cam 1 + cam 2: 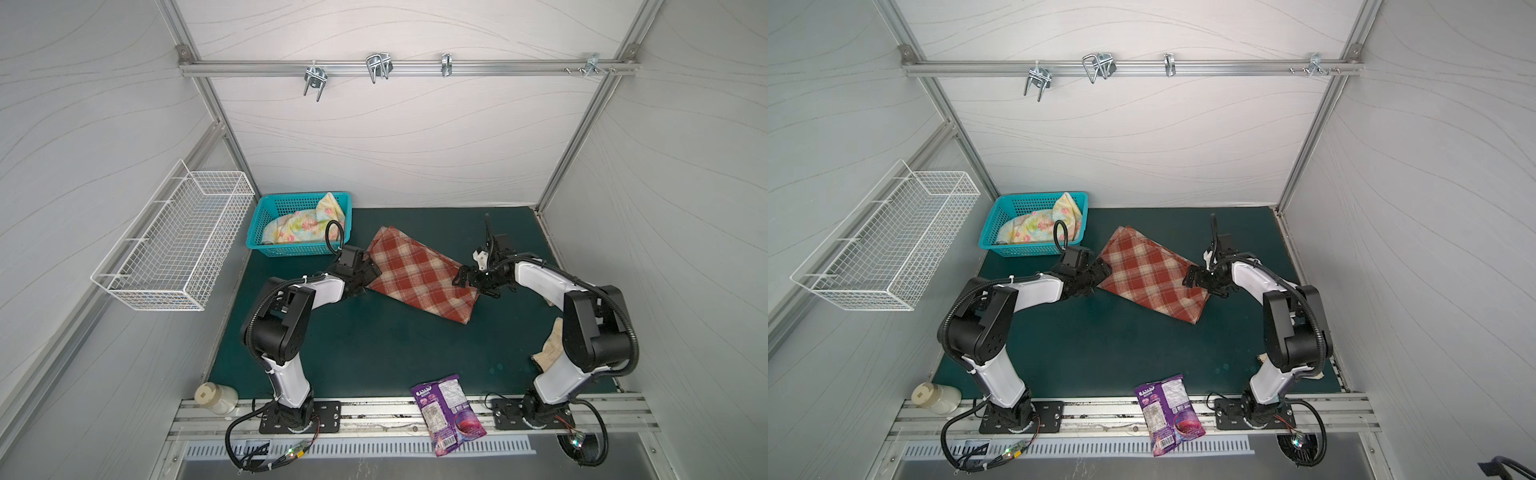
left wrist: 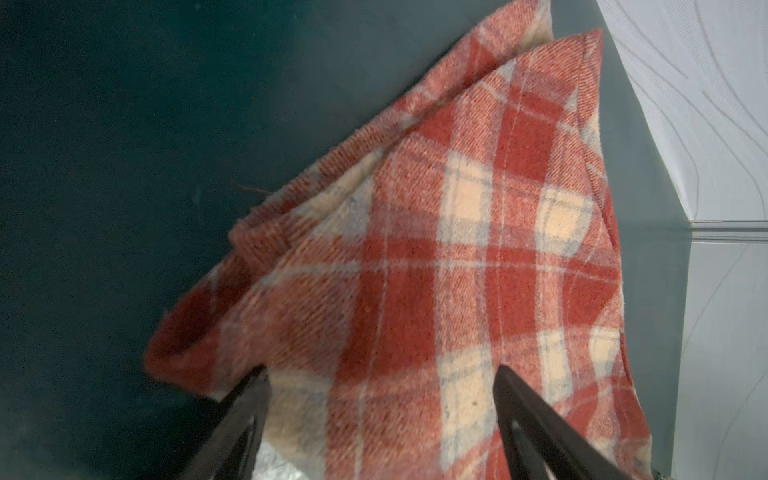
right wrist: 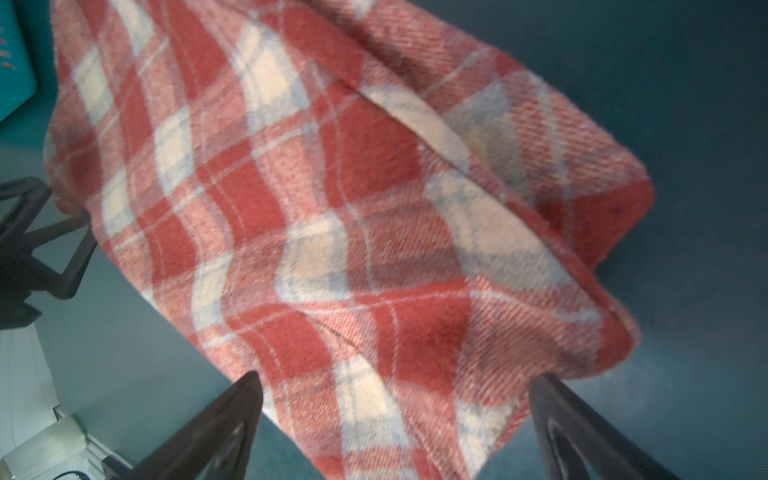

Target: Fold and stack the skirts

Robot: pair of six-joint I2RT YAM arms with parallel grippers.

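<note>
The plaid skirt (image 1: pixel 419 274) (image 1: pixel 1152 274) is rust-red and cream, woolly, and folded into a long flat strip. It lies slantwise on the far half of the green tabletop (image 1: pixel 374 345), one end near the teal basket (image 1: pixel 299 249) (image 1: pixel 1025 249) and the other end nearer the middle. The floral skirt (image 1: pixel 303 222) (image 1: pixel 1038 222), pastel yellow and blue with pink flowers, sits crumpled in that basket at the far left corner, one tip rising above the rim.

The left arm (image 1: pixel 324 286) reaches the plaid strip's left edge and the right arm (image 1: pixel 540 282) its right edge. The left jaws stand wide apart, with plaid cloth (image 2: pixel 436 270) spread between and beyond their tips; they do not pinch it. The right jaws are also spread wide, the cloth's edge (image 3: pixel 311 208) lying between them, ungripped. Whether either pair touches the fabric I cannot tell.

Both wrist views show two layers stacked at one corner, each with its own edge. Only the right wrist view shows a raised fold running across the upper layer, with the left jaws at the cloth's far side. The floral skirt shows in both top views alone. In a top view a cream glove (image 1: pixel 549 347) lies partly behind the right arm.
</note>
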